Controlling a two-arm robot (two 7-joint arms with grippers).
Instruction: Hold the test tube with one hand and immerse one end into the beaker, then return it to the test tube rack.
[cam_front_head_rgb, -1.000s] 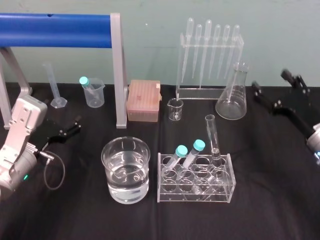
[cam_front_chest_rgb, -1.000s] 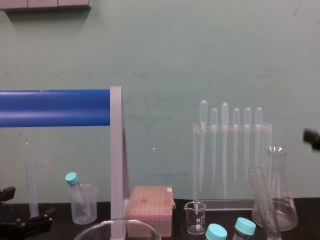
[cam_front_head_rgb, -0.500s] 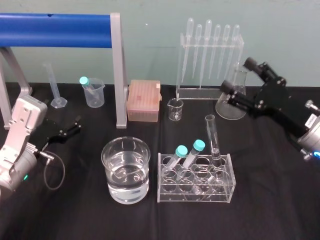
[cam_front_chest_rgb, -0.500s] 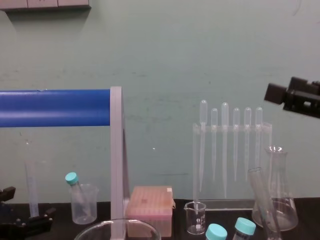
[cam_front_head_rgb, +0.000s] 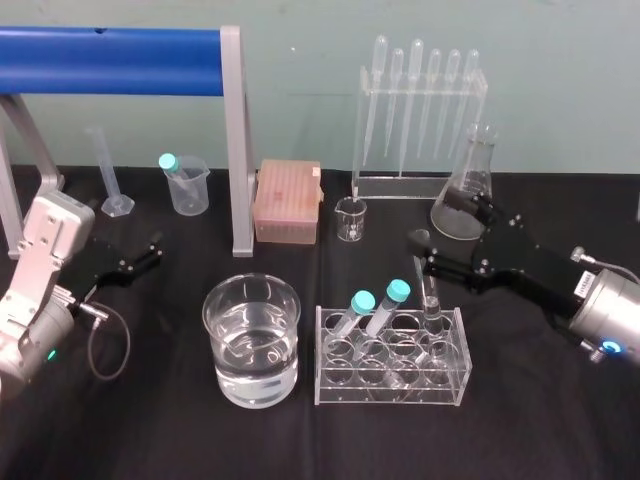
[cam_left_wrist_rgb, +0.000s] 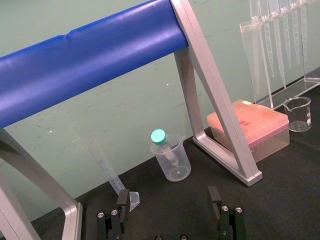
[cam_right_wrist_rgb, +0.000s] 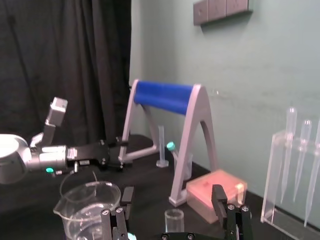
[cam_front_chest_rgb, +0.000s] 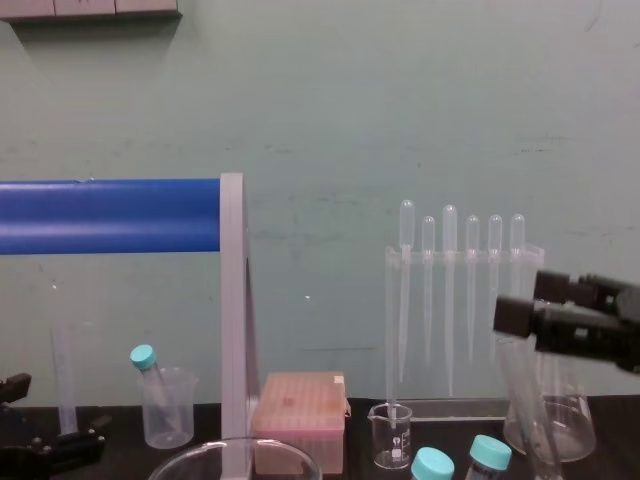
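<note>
Head view: test tube (cam_front_head_rgb: 431, 295) stands in the back-row hole at the right end of the test tube rack (cam_front_head_rgb: 392, 393). It leans slightly, mouth well above the rack top, so there's bare glass to grab. Over the rack's right rear corner hangs the right end effector (cam_front_head_rgb: 436, 232), level with the tube's mouth, fingers spread wide, nothing held. Its near finger is just beside the tube mouth; can't tell whether the tube sits between the fingers or only next to one. Chest view agrees: dark fingers apart, level with the tube's top.

Judgement: this is the approach for the pick. The grasp is not yet made, and the dip and return are all left to do.

Just left of the rack sits the beaker (cam_front_head_rgb: 251, 335), part-filled with water, wide rim up, close enough for a short carry. Two teal-capped tubes (cam_front_head_rgb: 372, 308) lean in the rack on the tube's left. The risk is knocking them or dragging the rack if the lift goes off-axis.

Far left of the rack, past the beaker, the left end effector (cam_front_head_rgb: 138, 262) is parked low over the surface (cam_front_head_rgb: 540, 425), fingers apart, empty.
</note>
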